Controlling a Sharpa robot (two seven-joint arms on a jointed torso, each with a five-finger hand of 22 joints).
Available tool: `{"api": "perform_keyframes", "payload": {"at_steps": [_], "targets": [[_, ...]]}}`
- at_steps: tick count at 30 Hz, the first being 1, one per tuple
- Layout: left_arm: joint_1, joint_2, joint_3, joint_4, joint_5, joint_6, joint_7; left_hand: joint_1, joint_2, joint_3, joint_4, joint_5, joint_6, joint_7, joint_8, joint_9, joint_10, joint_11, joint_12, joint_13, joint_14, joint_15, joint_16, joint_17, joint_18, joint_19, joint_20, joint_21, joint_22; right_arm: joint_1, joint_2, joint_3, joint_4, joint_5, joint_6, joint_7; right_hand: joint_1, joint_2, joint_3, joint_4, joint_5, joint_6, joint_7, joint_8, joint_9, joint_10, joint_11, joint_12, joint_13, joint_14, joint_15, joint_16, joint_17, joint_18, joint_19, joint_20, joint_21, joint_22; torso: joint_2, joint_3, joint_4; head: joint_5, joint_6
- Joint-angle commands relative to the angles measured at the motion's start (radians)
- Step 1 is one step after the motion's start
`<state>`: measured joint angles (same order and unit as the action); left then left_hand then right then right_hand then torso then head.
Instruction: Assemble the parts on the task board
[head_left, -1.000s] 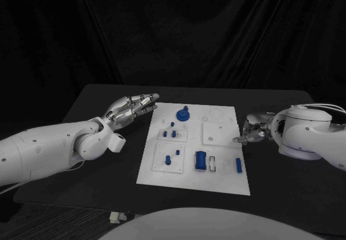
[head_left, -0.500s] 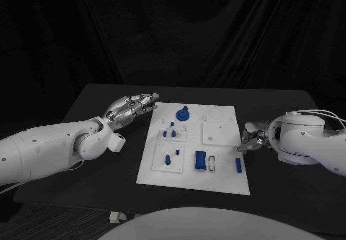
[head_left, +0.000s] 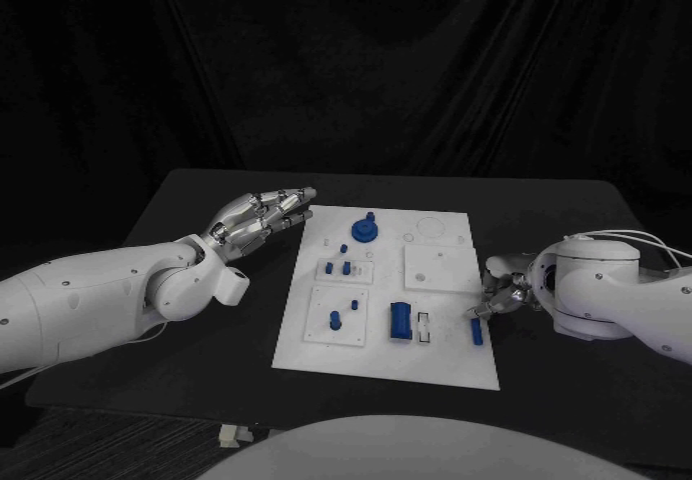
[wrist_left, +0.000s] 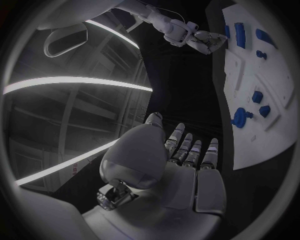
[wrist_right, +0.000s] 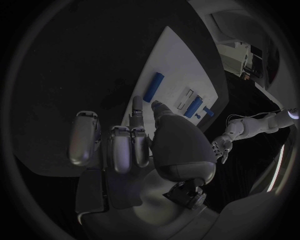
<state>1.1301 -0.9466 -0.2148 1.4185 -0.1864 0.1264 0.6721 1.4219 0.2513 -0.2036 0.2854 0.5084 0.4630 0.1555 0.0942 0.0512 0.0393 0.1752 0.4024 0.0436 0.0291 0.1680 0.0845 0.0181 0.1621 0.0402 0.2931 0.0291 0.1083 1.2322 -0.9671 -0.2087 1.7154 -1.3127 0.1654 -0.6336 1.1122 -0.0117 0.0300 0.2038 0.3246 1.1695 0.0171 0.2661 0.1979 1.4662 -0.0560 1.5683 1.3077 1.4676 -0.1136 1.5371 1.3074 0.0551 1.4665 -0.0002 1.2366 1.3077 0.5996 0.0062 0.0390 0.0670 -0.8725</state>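
The white task board (head_left: 444, 268) lies mid-table and also shows in the left wrist view (wrist_left: 278, 130) and the right wrist view (wrist_right: 181, 60). On it are a round blue knob (head_left: 366, 230) (wrist_left: 239, 119), small pegs (head_left: 339, 267), a blue block (head_left: 400, 320) (wrist_right: 194, 106) and a long blue bar (head_left: 477, 331) (wrist_right: 156, 86). My left hand (head_left: 267, 215) (wrist_left: 181, 165) hovers open beside the board's far left corner, fingers stretched out. My right hand (head_left: 499, 295) (wrist_right: 134, 145) is at the board's right edge, its fingertips (wrist_right: 137, 106) just short of the bar, holding nothing.
Bare black table (head_left: 577, 215) surrounds the board. The right arm's white forearm (head_left: 606, 290) hangs low over the table right of the board. My right hand (wrist_left: 203, 40) can be seen across the board in the left wrist view.
My right hand has slid along the board's right edge toward me, closer to the long blue bar. The left hand has not moved.
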Motion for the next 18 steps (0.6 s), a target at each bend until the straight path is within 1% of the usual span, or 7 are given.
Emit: {"api": "perform_keyframes", "payload": {"at_steps": [1,6,7,10,13,14,18], "targets": [[-0.001,0.0,0.001,0.004,0.002,0.008,0.007,0.013,0.001,0.004,0.0,0.007,0.007,0.035,0.004,0.001,0.006,0.004,0.007,0.001,0.0,0.008,0.006,0.002,0.005,0.007,0.0,0.005,0.001,-0.009,0.001,0.0,0.0,0.0,0.01,-0.018,0.017,0.001,0.003,-0.013,-0.003,-0.001,0.009,-0.011,-0.002,0.105,0.006,0.003,0.263,0.087,0.005,-0.006,0.175,0.011,0.041,0.001,-0.009,0.166,0.0,0.0001,0.0,0.0,0.0],[-0.001,-0.002,0.001,0.006,0.002,0.01,0.005,0.013,0.0,0.005,0.0,0.007,0.008,0.036,0.004,0.001,0.007,0.004,0.007,0.001,0.0,0.009,0.007,0.002,0.005,0.007,0.0,0.005,0.002,-0.025,0.001,0.0,-0.001,0.004,0.002,-0.018,0.032,0.003,0.014,-0.029,-0.005,-0.002,0.011,-0.027,-0.006,0.105,0.008,0.003,0.263,0.083,0.006,-0.016,0.154,0.016,0.038,0.002,-0.034,0.158,0.0,0.0,0.0002,0.0,0.0],[-0.001,-0.002,0.001,0.005,0.002,0.01,0.005,0.013,0.0,0.005,0.0,0.007,0.008,0.037,0.004,0.001,0.008,0.005,0.009,0.001,0.0,0.009,0.008,0.002,0.005,0.007,0.0,0.005,0.002,-0.028,0.002,0.0,-0.001,0.007,-0.004,-0.018,0.03,0.004,0.018,-0.033,-0.008,-0.011,0.017,-0.043,-0.01,0.105,0.012,0.003,0.263,0.078,0.009,-0.027,0.132,0.021,0.032,0.004,-0.066,0.149,0.0,0.0001,0.0003,0.0,0.0],[-0.001,-0.001,0.001,0.003,0.002,0.011,0.004,0.013,0.0,0.005,0.0,0.007,0.008,0.037,0.004,0.001,0.008,0.005,0.009,0.001,0.0,0.009,0.008,0.002,0.005,0.007,0.0,0.005,0.002,-0.035,0.004,0.0,-0.001,0.015,-0.026,-0.018,0.034,0.005,0.022,-0.038,-0.009,-0.01,0.017,-0.048,-0.011,0.105,0.013,0.003,0.263,0.077,0.01,-0.03,0.126,0.022,0.03,0.005,-0.073,0.146,0.0,0.0001,0.0005,0.0,0.0],[-0.001,-0.001,0.001,0.003,0.002,0.012,0.004,0.013,0.0,0.005,0.0,0.007,0.008,0.037,0.004,0.001,0.008,0.005,0.009,0.001,0.0,0.009,0.008,0.002,0.005,0.007,0.0,0.005,0.002,-0.039,0.007,0.0,-0.002,0.031,-0.047,-0.017,0.058,0.004,0.036,-0.061,-0.009,-0.004,0.015,-0.056,-0.01,0.105,0.012,0.003,0.263,0.076,0.009,-0.033,0.121,0.024,0.028,0.006,-0.09,0.14,0.001,0.0001,-0.0002,0.001,0.0],[-0.001,0.0,0.001,0.003,0.002,0.012,0.004,0.013,0.0,0.005,0.0,0.007,0.008,0.037,0.004,0.001,0.008,0.005,0.009,0.001,0.0,0.01,0.008,0.002,0.004,0.007,0.0,0.005,0.002,-0.04,0.008,0.0,-0.003,0.037,-0.053,-0.017,0.066,0.004,0.04,-0.069,-0.007,-0.003,0.015,-0.058,-0.01,0.105,0.011,0.003,0.263,0.075,0.009,-0.034,0.119,0.024,0.028,0.006,-0.091,0.139,0.001,0.0001,0.0001,0.001,0.0],[-0.001,0.001,0.001,0.002,0.002,0.013,0.003,0.013,0.0,0.005,0.0,0.007,0.008,0.037,0.004,0.001,0.008,0.005,0.009,0.001,0.0,0.01,0.008,0.002,0.004,0.007,0.0,0.005,0.002,-0.043,0.011,0.0,-0.004,0.061,-0.079,-0.017,0.098,0.0,0.061,-0.102,0.029,-0.002,0.014,-0.067,-0.008,0.105,0.01,0.003,0.263,0.074,0.008,-0.04,0.109,0.027,0.027,0.005,-0.108,0.134,0.001,-0.0001,0.0004,0.001,0.0]]}}
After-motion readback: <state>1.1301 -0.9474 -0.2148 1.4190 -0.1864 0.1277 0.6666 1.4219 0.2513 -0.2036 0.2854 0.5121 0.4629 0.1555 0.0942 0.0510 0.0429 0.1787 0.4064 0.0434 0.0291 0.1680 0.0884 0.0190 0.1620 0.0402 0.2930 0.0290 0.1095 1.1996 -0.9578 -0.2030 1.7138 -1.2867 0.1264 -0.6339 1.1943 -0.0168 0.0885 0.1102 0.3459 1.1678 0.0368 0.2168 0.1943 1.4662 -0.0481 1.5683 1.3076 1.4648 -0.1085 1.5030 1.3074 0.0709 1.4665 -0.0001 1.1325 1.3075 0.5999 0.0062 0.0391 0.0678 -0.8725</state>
